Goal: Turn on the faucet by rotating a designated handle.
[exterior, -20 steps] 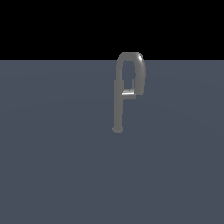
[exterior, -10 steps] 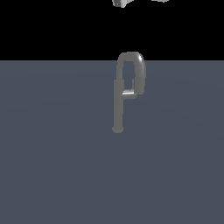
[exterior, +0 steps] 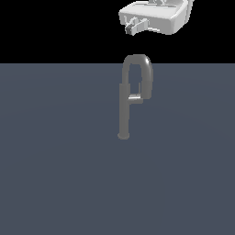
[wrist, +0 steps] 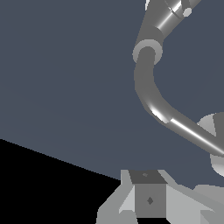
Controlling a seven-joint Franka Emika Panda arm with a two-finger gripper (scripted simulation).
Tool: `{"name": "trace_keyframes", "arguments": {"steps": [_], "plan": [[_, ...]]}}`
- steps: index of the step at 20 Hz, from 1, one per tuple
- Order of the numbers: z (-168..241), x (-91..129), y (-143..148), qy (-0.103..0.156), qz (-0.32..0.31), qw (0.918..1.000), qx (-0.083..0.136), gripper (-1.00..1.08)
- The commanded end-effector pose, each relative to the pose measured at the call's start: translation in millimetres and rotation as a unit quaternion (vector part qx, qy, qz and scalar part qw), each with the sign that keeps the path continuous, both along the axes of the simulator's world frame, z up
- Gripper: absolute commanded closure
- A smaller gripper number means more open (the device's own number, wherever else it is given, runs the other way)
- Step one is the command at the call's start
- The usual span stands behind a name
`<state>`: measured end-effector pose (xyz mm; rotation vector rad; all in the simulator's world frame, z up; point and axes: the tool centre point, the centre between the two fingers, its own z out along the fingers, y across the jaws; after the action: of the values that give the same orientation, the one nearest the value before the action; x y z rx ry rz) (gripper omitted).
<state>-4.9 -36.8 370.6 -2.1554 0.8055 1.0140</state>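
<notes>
The faucet (exterior: 123, 114) is a slim grey post on a small round foot, standing upright on the dark floor with an arched spout (exterior: 146, 69) curving over its top. The handle (exterior: 135, 98), a short silvery bar, juts sideways from the post at mid-height, toward the exterior view's right. My gripper (exterior: 132, 28) hangs above the spout, apart from it, with its fingers together and nothing between them. In the wrist view the faucet's curved tube (wrist: 146, 83) runs down the right part of the picture beyond my gripper (wrist: 148, 199). I cannot pick out the handle there.
The flat grey-blue floor (exterior: 55, 174) stretches around the faucet on all sides. The white hand body (exterior: 158, 16) sits at the exterior view's upper edge, right of the fingers.
The hand was out of the exterior view earlier. It has since come down from the upper edge and now hangs just above the spout. The faucet and handle have not moved.
</notes>
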Motion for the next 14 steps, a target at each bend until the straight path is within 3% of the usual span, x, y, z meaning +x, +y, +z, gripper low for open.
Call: {"name": "trace_keyframes", "arguments": {"steps": [1,7,14], "plan": [[-13.6,10.2,-5.2,0.024,-0.02,0.9993,0.02,1.08],[-51.9,32.0,-17.3,0.087,-0.074,0.9908,0.072,1.08],[-99.8,49.3,-28.0,0.158,-0.135,0.9696,0.129,1.08]]}}
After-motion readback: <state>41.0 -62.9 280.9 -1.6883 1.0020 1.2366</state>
